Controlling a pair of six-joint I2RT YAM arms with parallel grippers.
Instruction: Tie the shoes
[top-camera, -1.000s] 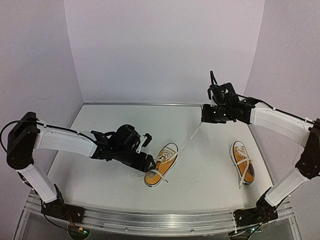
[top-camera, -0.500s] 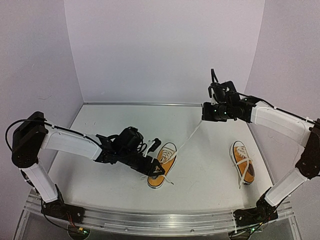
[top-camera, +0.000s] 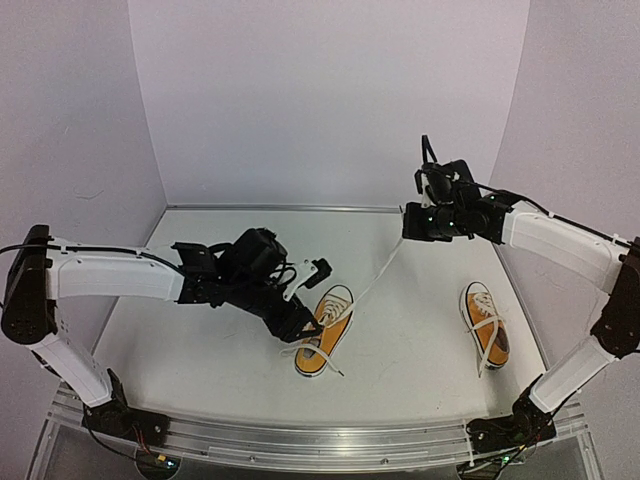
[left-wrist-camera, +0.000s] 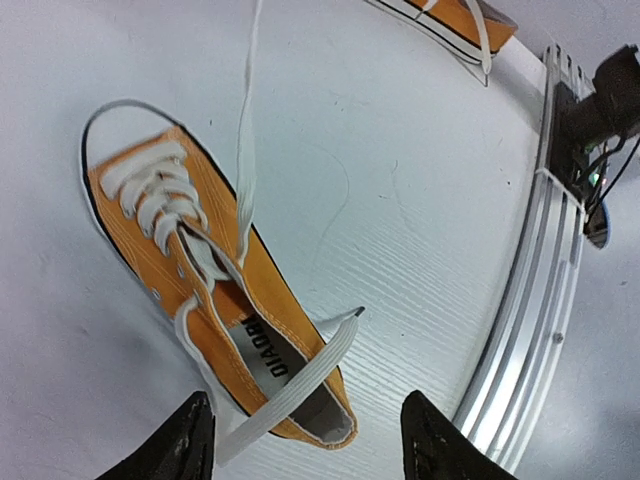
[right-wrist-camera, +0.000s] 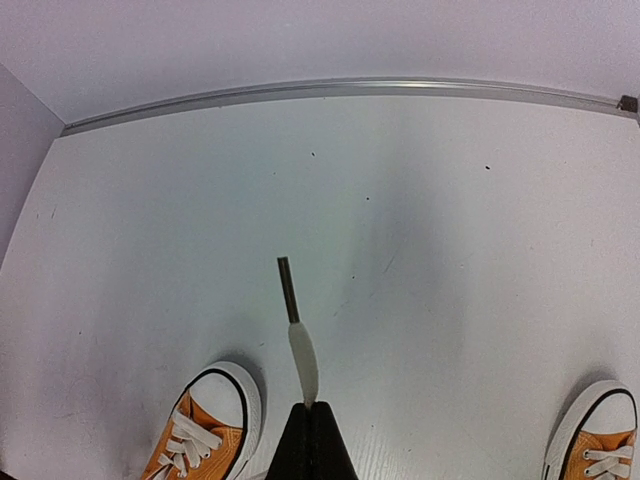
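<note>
left gripper (left-wrist-camera: 308, 400) hovering over left shoe (top-camera: 322, 343), front centre, jaws apart, empty | right gripper (right-wrist-camera: 310, 430) pinching its taut lace (top-camera: 375, 278) aloft | right shoe (top-camera: 484, 338) lying well apart, rightward | loose lace (left-wrist-camera: 300, 380) looking limp, flat, slippery: taking it near tip seeming best

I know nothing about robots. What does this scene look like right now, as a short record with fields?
Shoes: left shoe and right shoe, orange, both untied, on the table
Right end effector: shut on a lace of the left shoe, stretched taut
Left end effector: open, over the left shoe's heel, above its other lace
</note>
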